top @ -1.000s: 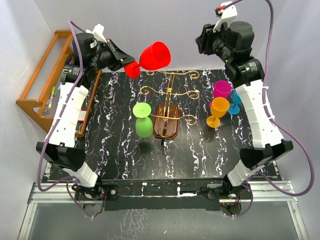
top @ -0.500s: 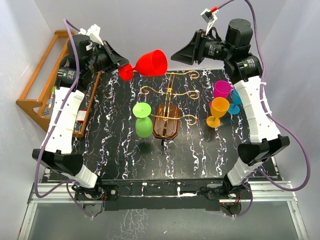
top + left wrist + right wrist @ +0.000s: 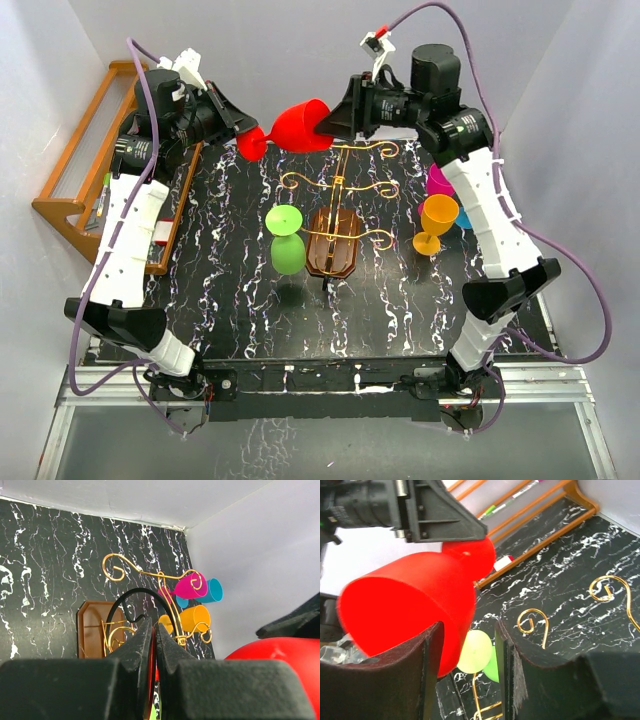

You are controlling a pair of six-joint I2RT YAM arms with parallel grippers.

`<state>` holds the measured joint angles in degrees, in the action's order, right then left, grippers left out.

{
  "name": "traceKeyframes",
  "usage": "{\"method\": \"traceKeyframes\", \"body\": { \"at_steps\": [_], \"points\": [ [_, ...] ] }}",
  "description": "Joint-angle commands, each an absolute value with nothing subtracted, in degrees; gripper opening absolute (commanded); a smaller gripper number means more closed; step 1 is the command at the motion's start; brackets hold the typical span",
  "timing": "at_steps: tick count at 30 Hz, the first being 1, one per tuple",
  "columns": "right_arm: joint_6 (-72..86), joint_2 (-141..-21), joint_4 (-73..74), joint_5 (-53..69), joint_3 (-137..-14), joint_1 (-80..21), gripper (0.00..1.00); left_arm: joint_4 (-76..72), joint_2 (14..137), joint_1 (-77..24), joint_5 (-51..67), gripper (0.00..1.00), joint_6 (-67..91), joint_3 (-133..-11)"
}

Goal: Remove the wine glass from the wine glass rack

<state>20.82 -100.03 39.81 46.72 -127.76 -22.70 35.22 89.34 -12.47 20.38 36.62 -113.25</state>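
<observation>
**Slatted shelf** (image 3: 75, 175): orange-brown wood, set along the table's left edge, close to the left wall. It holds a green-tipped pen (image 3: 106, 184). A small white-and-red item (image 3: 163, 235) lies at its foot, with print too small to read.

**Left gripper** (image 3: 247, 130): raised above the far-left corner. Its fingers (image 3: 140, 645) are clenched on the foot of the red wine glass (image 3: 303, 126), and a red sliver shows between them.

**Red wine glass**: off the rack and in the air, lying on its side with the foot to the left and the mouth to the right. It hangs over the table's far edge near the back wall, above and left of the top scroll.

**Right gripper** (image 3: 325, 120): at the bowl's mouth. Its fingers (image 3: 431, 665) are spread, with the bowl's lower side in the gap. Whether they touch the bowl cannot be told.

**Green glass** (image 3: 287, 240): hanging upside down from a rack arm, just left of the rack base.

**Wine glass rack** (image 3: 332, 250): stands mid-table, with a dark oval base, a gold post and scroll arms. It is well apart from the near edge.

**Orange glass** (image 3: 438, 215), **magenta glass** (image 3: 186, 586), **blue glass** (image 3: 214, 591): clustered right of the rack, near the table's right edge and close beside the right arm.
</observation>
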Motion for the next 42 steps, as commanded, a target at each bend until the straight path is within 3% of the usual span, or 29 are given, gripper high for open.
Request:
{"method": "traceKeyframes", "body": {
  "at_steps": [1,4,7,8,11,12,13,14,22,26,29,34,42],
  "points": [
    [18.4,-102.3,42.3,39.4,-131.7,-24.0,0.44,34.5,87.5,-12.3,21.5,0.00,36.8,-113.6],
    [18.8,-101.8,40.0,38.5,-130.1,-24.9,0.33,34.5,87.7,-12.3,22.1,0.00,36.9,-113.5],
    [19.5,-101.9,39.9,36.7,-130.3,-25.2,0.09,34.6,87.8,-12.3,22.3,0.00,37.0,-113.1],
    [19.5,-101.9,40.0,35.6,-130.4,-25.2,0.08,34.8,87.7,-12.3,22.0,0.01,36.9,-113.0],
    [19.2,-100.6,40.0,30.0,-129.6,-25.2,0.08,35.6,87.3,-12.3,20.3,0.35,37.0,-112.5],
    [19.0,-99.6,39.6,27.7,-129.0,-25.1,0.08,35.9,87.1,-12.4,19.4,0.52,36.9,-112.5],
    [19.0,-98.2,39.2,25.3,-128.3,-24.8,0.08,36.3,87.0,-12.3,18.0,0.84,37.0,-112.4],
    [19.1,-96.8,38.7,22.9,-127.3,-24.1,0.08,36.5,86.8,-12.3,17.0,0.96,37.2,-112.3],
    [21.3,-84.2,35.7,-4.6,-114.8,-10.8,0.08,37.4,85.0,-12.4,10.7,0.97,38.8,-111.1],
    [22.4,-80.1,42.3,-14.4,-109.6,2.3,0.08,36.9,84.3,-12.3,10.0,0.97,38.8,-110.0],
    [22.0,-76.3,46.1,-24.3,-104.4,3.8,0.08,37.5,84.1,-12.3,9.3,0.97,38.7,-109.6],
    [25.3,-71.8,56.4,-26.1,-98.1,10.2,0.08,38.6,84.2,-12.3,8.6,0.97,39.0,-109.2],
    [26.2,-67.2,64.1,-17.7,-86.4,14.9,0.08,39.1,82.1,-12.3,9.7,0.97,40.0,-103.9]
  ]
}}
